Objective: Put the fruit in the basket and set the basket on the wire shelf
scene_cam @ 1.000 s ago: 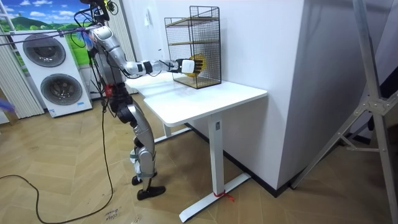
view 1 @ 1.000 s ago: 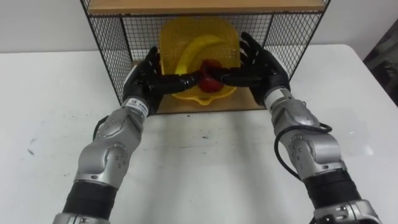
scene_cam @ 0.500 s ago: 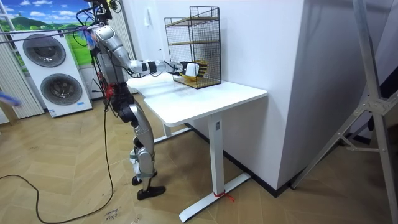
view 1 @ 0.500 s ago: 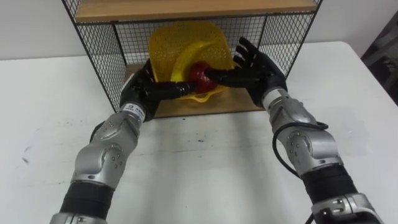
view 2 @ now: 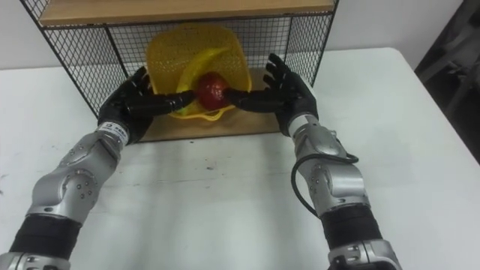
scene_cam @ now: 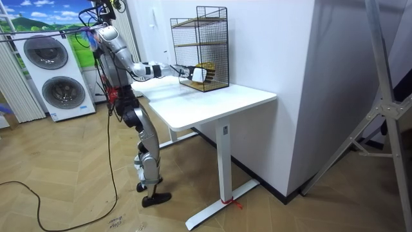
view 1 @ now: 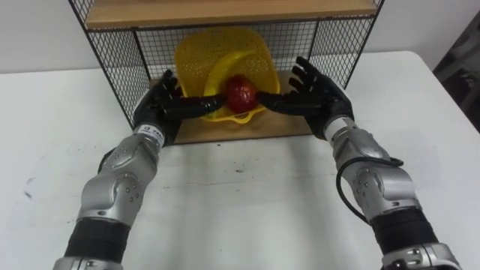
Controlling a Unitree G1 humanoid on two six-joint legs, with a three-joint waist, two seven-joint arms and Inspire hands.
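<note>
The yellow basket [view 1: 193, 54] sits inside the wire shelf [view 1: 120, 60], on the btm wooden board [view 1: 247, 129]. It is tipped up w/ its open side facing the robot (not flat on its base). The fruit is in it: a red apple [view 1: 240, 94] lies low at the front rim, and a banana [view 1: 227, 64] curves up behind it against the mesh wall of the basket.

Both arms reach into the shelf's open front, one on each side of the basket. The left hand [view 1: 159, 105] is at the basket's lower left. Its thumb is stretched out straight along the lower rim towards the apple, the other fingers pointing up, not curled round anything. Whether the thumb tip presses on the rim or just lies beside it I can't tell. The right hand [view 1: 319, 90] is at the basket's right w/ fingers spread wide. The lower ones point in at the apple and reach right up to the rim; the upper ones fan out clear of the basket.

A second wooden board [view 1: 225, 11] forms the level above the basket. The shelf stands at the far side of a white table [view 1: 247, 202], and the forearms hang over the tabletop.

In the room view the robot stands upright at the table's end (the room view's left), arms out level to the shelf [scene_cam: 209, 45], where a bit of yellow shows on the lower level. Two washing machines [scene_cam: 55, 77] stand behind the robot.
</note>
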